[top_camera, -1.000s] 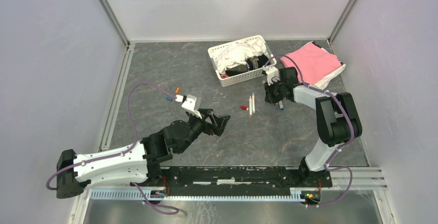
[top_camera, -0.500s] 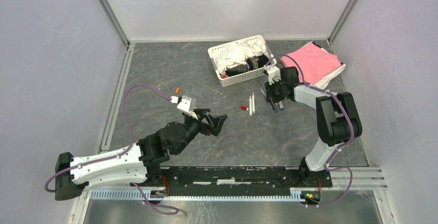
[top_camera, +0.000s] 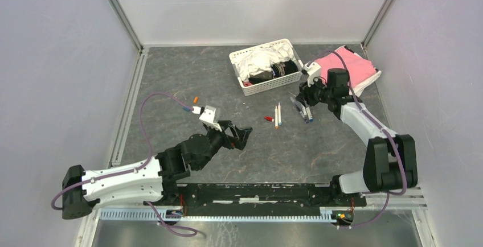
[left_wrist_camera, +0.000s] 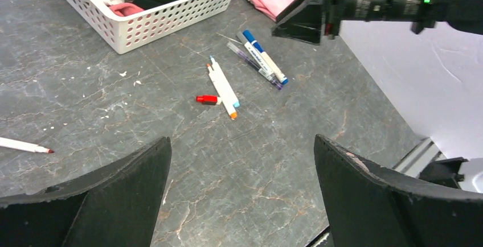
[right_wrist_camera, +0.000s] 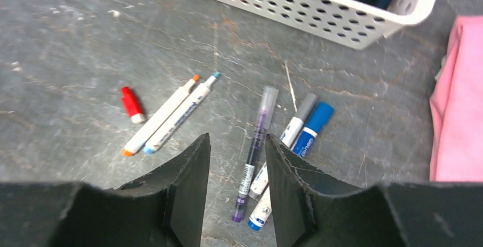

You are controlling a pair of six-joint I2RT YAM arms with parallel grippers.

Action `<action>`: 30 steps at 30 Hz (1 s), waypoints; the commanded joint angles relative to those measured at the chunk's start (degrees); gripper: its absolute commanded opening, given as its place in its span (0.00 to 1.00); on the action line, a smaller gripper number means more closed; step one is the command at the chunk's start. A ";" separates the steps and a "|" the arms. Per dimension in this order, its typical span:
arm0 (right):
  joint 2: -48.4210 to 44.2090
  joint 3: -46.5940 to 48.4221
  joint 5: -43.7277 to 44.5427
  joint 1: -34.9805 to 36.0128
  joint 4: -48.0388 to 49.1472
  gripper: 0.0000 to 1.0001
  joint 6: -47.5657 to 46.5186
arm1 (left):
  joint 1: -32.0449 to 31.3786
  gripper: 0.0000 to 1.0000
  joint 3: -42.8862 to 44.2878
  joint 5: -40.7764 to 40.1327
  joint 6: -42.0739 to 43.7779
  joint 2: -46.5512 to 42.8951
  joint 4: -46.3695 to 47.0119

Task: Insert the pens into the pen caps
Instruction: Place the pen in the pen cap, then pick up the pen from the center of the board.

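Now the right gripper (right_wrist_camera: pixel 236 139) hangs low over the grey table (right_wrist_camera: pixel 85 48). Its jaws are partly apart and nothing is between them. Through the gap I see a thin purple pen (right_wrist_camera: pixel 254 144) lying flat. Just beside it lie a grey-capped marker (right_wrist_camera: pixel 297 123) and a blue-capped marker (right_wrist_camera: pixel 312 126), side by side. I think these form the finished group.

More to the left, two uncapped white pens (right_wrist_camera: pixel 162 116) lie touching along their length, with orange and blue tips bare. A red cap (right_wrist_camera: pixel 131 105) is near them. They probably wait for their caps.

The white basket (right_wrist_camera: pixel 319 13) and pink cloth (right_wrist_camera: pixel 455 105) seem no part of this work.

The left gripper (left_wrist_camera: pixel 242 140) hovers well apart, jaws wide and empty, facing the pens. On its side lie an orange cap (top_camera: pixel 195 99) and a red-tipped pen (left_wrist_camera: pixel 23 145).
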 commanded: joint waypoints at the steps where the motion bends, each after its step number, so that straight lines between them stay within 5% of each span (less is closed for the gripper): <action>1: -5.70 -3.72 -15.28 -1.88 5.25 0.47 -3.98 | 1.22 1.00 -0.69 -3.76 -1.58 0.72 1.03; 10: -14.78 -10.02 -27.74 -4.01 14.13 0.54 -4.48 | 13.77 1.00 -3.45 8.44 -8.18 -1.83 2.16; 17: -16.02 -9.41 -29.45 -5.95 13.07 0.54 -4.95 | 16.71 1.00 0.72 -2.54 -0.76 -1.17 -3.54; 24: -18.25 -9.41 -28.57 -8.55 11.97 0.63 -7.60 | 23.96 1.00 -3.66 -9.11 14.35 -1.28 9.77; 30: -18.06 -9.42 -28.33 -10.43 10.38 0.69 -11.22 | 40.70 1.00 -10.27 -6.86 14.93 3.67 20.06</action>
